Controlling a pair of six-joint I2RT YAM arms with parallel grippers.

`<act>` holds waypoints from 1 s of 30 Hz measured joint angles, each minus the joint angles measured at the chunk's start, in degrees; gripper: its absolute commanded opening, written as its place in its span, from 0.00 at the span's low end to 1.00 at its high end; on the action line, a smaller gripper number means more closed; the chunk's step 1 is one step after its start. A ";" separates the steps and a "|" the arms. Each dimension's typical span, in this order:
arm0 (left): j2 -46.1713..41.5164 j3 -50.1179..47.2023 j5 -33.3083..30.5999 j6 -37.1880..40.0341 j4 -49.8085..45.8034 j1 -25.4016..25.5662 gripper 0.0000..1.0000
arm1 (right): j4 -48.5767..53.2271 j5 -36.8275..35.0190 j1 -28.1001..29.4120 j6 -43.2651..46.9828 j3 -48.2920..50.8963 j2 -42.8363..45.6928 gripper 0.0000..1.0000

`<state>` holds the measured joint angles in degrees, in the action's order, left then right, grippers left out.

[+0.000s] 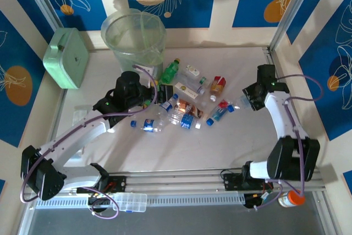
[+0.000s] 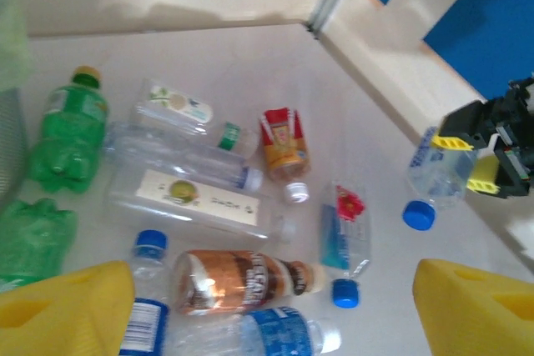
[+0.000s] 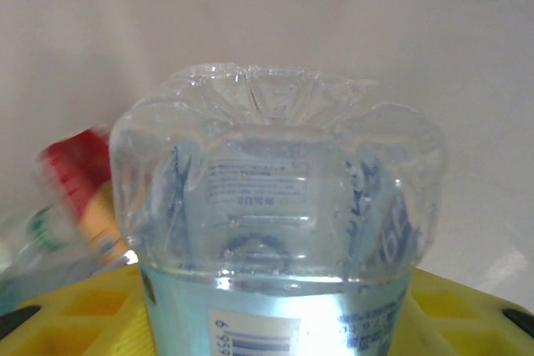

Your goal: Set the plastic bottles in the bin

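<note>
Your right claw [image 2: 468, 162] is at the right edge of the left wrist view; its yellow fingers [image 2: 455, 141] are clamped on the base end of a clear bottle [image 2: 432, 174], whose blue cap points to the lower left. In the right wrist view that bottle's ribbed bottom faces the lens, and the pads sit on either side of its labelled body. In the top view this claw is right of centre, a little apart from the heap.

Your left claw [image 2: 271, 289] stands wide open with nothing between its fingers, which fill the two lower corners of its own view; it hangs over the left side of the bottles [image 1: 187, 100].

The bottles lie scattered on the table [image 1: 220, 147] at the middle of the top view. In the left wrist view a green bottle [image 2: 71, 135] with a yellow cap lies at the left; a crushed green one [image 2: 33, 235] lies below it; a brown bottle [image 2: 242, 281] lies at lower centre.

The bin [image 1: 135, 48] stands upright at upper centre-left of the top view, just above your left claw; a mint box [image 1: 67, 59] sits to its left.
</note>
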<state>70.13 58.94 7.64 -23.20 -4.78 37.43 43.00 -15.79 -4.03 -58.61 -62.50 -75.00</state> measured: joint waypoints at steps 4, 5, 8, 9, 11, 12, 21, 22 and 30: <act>1.07 -1.73 5.57 -1.62 3.96 0.00 0.95 | -3.91 2.64 4.55 4.04 0.07 6.54 0.53; 1.64 -1.97 7.26 -2.12 4.92 0.00 0.98 | -5.70 4.46 5.31 5.03 0.42 7.76 0.52; 3.02 -2.58 11.91 -3.98 7.69 0.00 0.99 | -11.76 11.47 6.78 7.63 2.51 10.73 0.52; 3.39 -2.73 13.33 -4.81 8.79 0.00 0.99 | -14.12 14.43 7.23 8.26 3.50 11.52 0.52; 3.89 -3.32 16.24 -6.47 11.69 0.00 0.99 | -18.45 19.71 7.98 9.31 5.25 12.50 0.53; 4.13 -3.69 17.94 -7.48 13.42 0.00 0.99 | -20.83 22.58 8.39 9.70 6.12 12.92 0.52; 8.17 -6.29 30.36 -17.75 30.12 0.00 0.99 | -43.41 42.56 12.15 9.49 13.97 18.10 0.52; 8.50 -6.47 31.39 -18.80 31.91 0.00 0.99 | -45.05 43.78 12.57 9.49 13.97 18.34 0.52; 10.64 -8.28 37.55 -27.56 47.91 0.31 0.99 | -55.06 52.28 17.68 9.44 13.97 18.25 0.54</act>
<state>80.77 50.65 45.19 -50.76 43.13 37.74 -12.05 36.49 13.65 -49.17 -48.53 -56.75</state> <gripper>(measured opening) 0.993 0.540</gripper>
